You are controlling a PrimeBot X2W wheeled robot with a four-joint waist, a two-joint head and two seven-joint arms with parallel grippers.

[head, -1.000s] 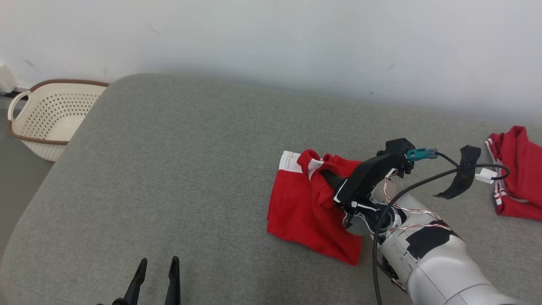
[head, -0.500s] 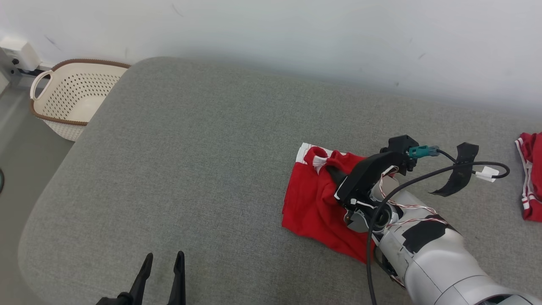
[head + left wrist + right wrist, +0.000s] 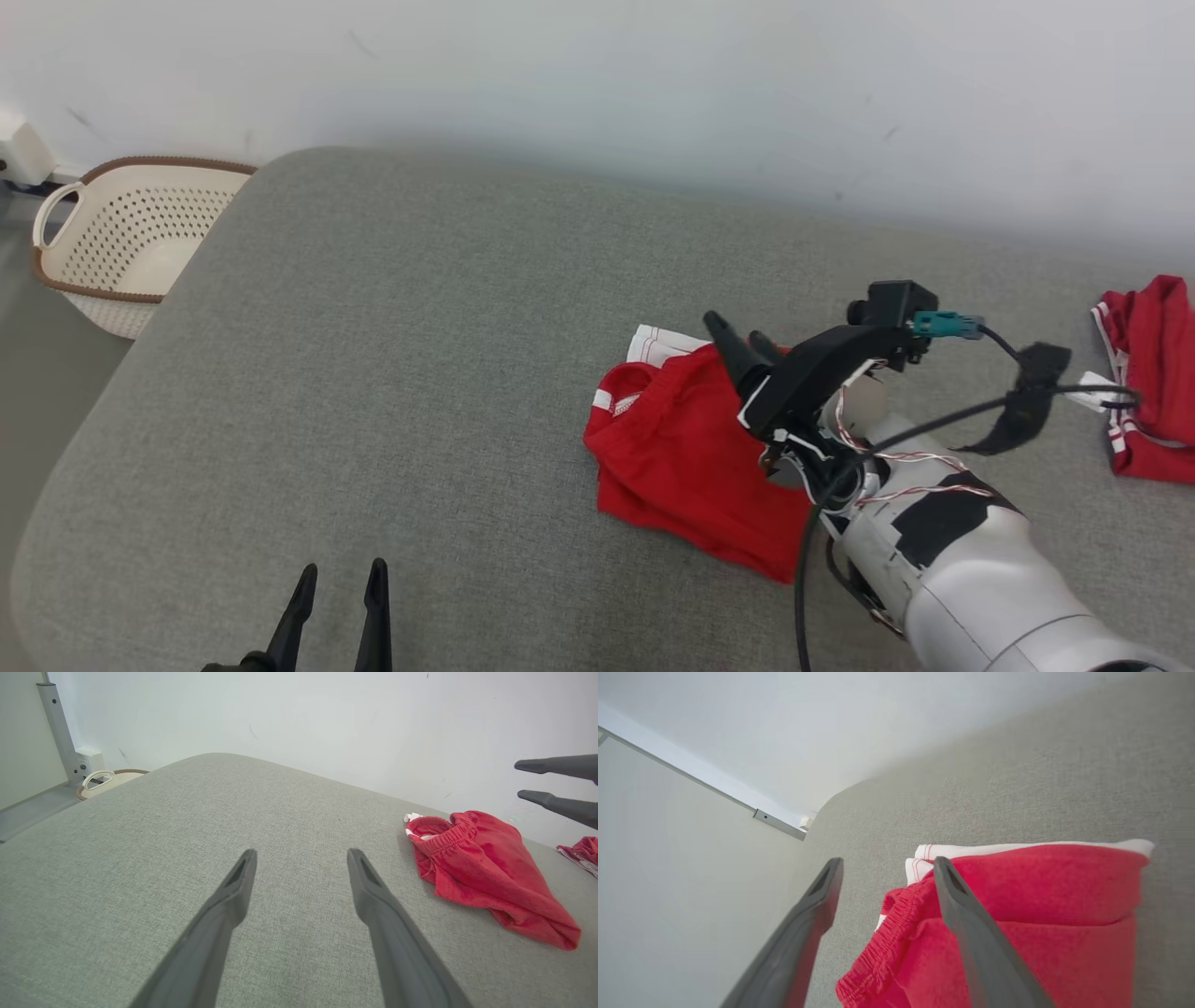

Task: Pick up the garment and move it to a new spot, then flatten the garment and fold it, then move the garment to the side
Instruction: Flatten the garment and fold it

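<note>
A red garment with white trim (image 3: pixel 686 448) lies crumpled on the grey cushion (image 3: pixel 420 373), right of centre; its elastic waistband faces left. It also shows in the left wrist view (image 3: pixel 476 868) and the right wrist view (image 3: pixel 1017 914). My right gripper (image 3: pixel 738 333) hovers just above the garment's far edge, open, with nothing between its fingers (image 3: pixel 962 914). At the bottom left my left gripper (image 3: pixel 341 597) stands open over bare cushion, well apart from the garment (image 3: pixel 299 858).
A cream perforated basket (image 3: pixel 121 243) stands on the floor off the cushion's left edge. A second red garment (image 3: pixel 1144 383) lies at the far right. A pale wall runs behind the cushion. Cables and black tape (image 3: pixel 1018 392) trail from my right forearm.
My right gripper has let go of the garment and risen off it, fingers now open. The garment has dropped into a flatter heap. The head camera has shifted.
</note>
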